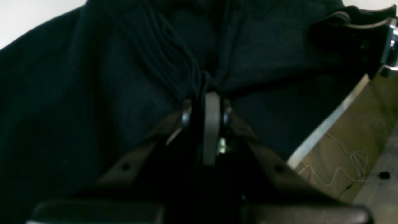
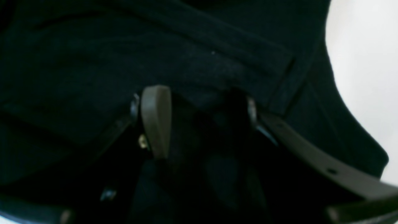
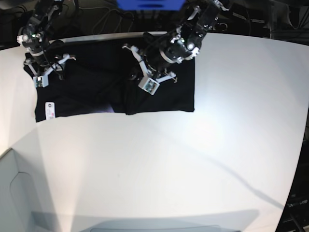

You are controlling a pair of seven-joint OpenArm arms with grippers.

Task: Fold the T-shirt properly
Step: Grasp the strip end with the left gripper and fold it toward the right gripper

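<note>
T-shirt (image 3: 96,82): black cloth, partly lifted off my white worktop (image 3: 193,159) at its far edge, spread from under my right arm across to under my left arm.
Label (image 3: 49,110): small white tag on the near corner of the T-shirt, on my right arm's side; it carries dark marks too small to read.
Print: a faint purple patch (image 3: 110,110) shows at the near edge of the T-shirt, at a fold line; no writing readable there.
Left pincer (image 1: 207,107): my fingers are together, clamped on a bunched pleat of the T-shirt; creases fan away from the pinch point.
Right pincer (image 2: 199,105): my fingers stand apart, tips above the cloth; one pale pad (image 2: 155,119) is clear, the other is dark against the fabric. I cannot tell whether any cloth is caught between them.
Arm positions: in the base view my left pincer sits over the middle of the T-shirt, my right one at the far corner near the sleeve.
Surroundings: a blue item (image 3: 150,4) and dark cables beyond the far worktop edge; a metal rail (image 1: 329,124) and a thin pale cord (image 1: 345,161) on the floor show in the left wrist view.
Obstructions: my own arms cover the far portion of the T-shirt.
</note>
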